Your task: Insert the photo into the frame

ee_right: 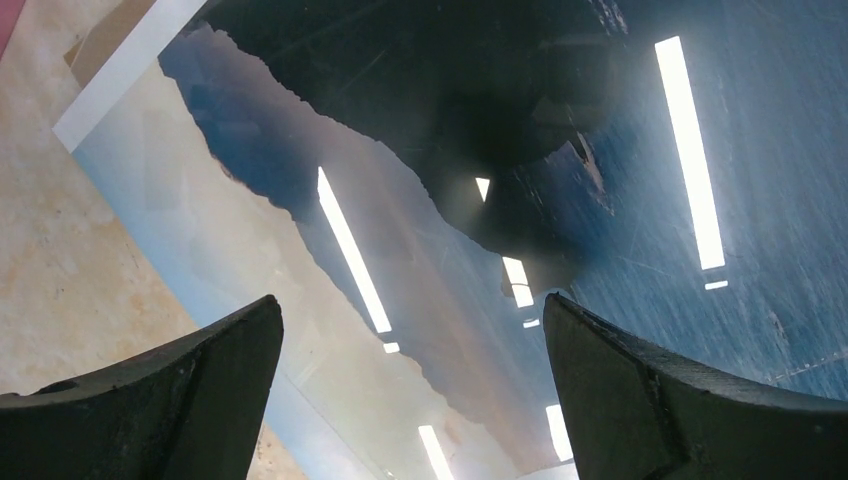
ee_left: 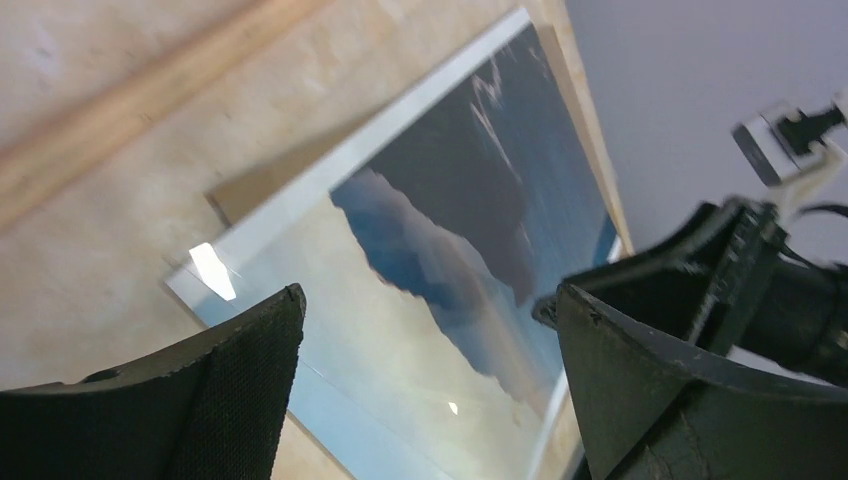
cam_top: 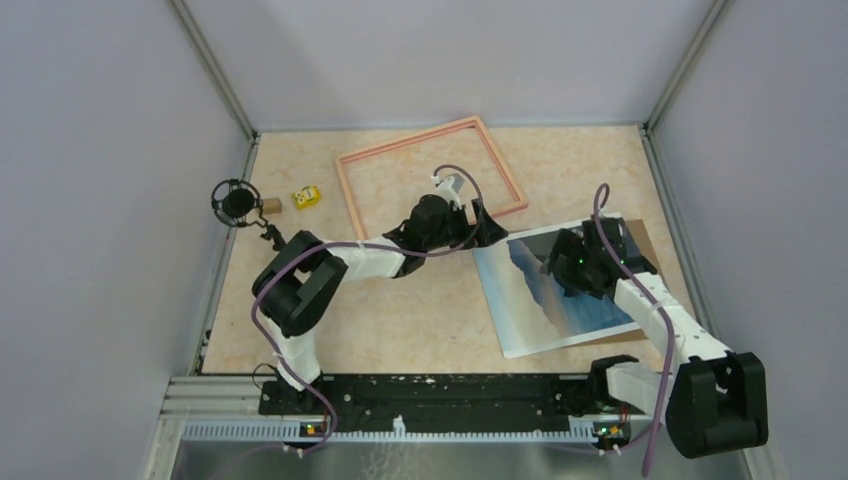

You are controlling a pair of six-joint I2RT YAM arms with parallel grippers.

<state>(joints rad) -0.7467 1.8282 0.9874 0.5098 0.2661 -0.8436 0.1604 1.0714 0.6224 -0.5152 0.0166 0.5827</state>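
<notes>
Two black grippers are hovering with jaws wide apart, holding nothing: the left gripper (cam_top: 487, 226) beside the far-left corner of the glossy, white-bordered blue-sky photo (cam_top: 545, 310), the right gripper (cam_top: 556, 263) over its middle. The photo is lying face up on a brown cardboard board (cam_top: 640, 236), near the thin salmon-pink rectangular frame (cam_top: 408, 139). Pickup is seemingly pending, calling for pinching one edge without creasing.

walls (cam_top: 100, 150): plain grey panels | tabletop (cam_top: 420, 320): beige, marbled, possibly laminate | corner posts (cam_top: 215, 65): metal

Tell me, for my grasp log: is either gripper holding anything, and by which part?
Nothing is held; left gripper and right gripper both stand open over the photo.
</notes>
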